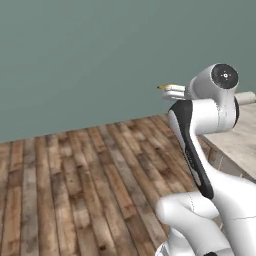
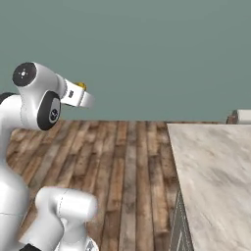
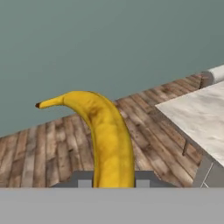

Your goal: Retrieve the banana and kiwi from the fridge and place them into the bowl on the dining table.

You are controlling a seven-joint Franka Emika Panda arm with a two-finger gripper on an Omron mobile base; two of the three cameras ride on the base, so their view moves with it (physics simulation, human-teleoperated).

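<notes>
Left base view: the white two-finger pincer (image 1: 170,90) is raised over the brown plank floor (image 1: 75,180), a yellow tip at its end.
Right base view: the beige marble dining table (image 2: 215,171) edge lies well right of it.
Hand view: jaws clamp the curved yellow banana (image 3: 107,140), floor beyond.

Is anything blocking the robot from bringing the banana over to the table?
Nothing visible does. The gripper is shut on the banana, held up in the air. Between it and the dining table lies just bare wooden floor. The bowl isn't visible here.
</notes>
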